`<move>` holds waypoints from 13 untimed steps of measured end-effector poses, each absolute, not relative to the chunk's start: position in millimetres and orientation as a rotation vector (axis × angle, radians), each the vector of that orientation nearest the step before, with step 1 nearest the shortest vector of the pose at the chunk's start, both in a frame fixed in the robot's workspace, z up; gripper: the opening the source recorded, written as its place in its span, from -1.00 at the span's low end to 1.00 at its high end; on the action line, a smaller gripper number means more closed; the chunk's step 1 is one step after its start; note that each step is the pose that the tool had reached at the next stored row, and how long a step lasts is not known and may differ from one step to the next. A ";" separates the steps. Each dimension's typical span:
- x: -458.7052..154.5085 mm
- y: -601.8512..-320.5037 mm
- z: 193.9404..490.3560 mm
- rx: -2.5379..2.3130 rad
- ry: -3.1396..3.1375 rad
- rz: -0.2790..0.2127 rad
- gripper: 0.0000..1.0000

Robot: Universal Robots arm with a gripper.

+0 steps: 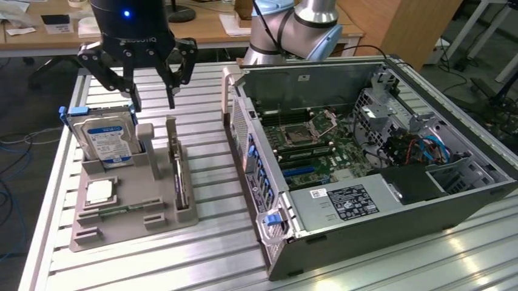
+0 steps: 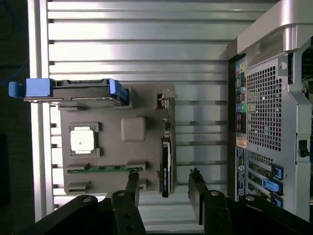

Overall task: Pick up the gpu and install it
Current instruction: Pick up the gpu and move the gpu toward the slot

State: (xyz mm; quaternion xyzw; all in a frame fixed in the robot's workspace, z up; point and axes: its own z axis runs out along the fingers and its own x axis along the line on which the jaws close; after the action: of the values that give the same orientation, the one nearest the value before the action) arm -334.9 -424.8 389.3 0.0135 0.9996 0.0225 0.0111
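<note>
Slatted aluminium table, wooden desks behind it in the exterior view. Above the table, black end effector, two fingers spread apart, nothing between them: open and empty. Hangs over the rear part of a grey holder, clear of everything standing in it. From the wrist camera, looking straight down: end effector with one finger to each side of the gpu, well above it, not touching.

Gpu upright on its long edge in a narrow slot along the holder's side nearest the computer case, silvery bracket at its rear end, dark face showing from above. On the exterior view's left of it, hard drive with blue label and blue side rails, standing upright in its own slot. In front of the drive, small square silver chip flat in a recess, and a green memory stick lying in a groove.

On the exterior view's right, computer case on its side, panel off, motherboard and cables exposed, a strip of bare table between it and the holder. Behind the case, grey base of the arm.
</note>
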 end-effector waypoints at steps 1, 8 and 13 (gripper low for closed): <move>-334.5 -424.9 388.1 0.035 3.120 0.070 0.06; -333.2 -424.9 381.1 0.025 3.122 0.071 0.06; -333.0 -427.5 376.0 0.018 3.128 0.071 0.08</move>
State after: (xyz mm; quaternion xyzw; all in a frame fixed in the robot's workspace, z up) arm -333.0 -427.5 376.0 0.0059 0.9997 0.0226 0.0065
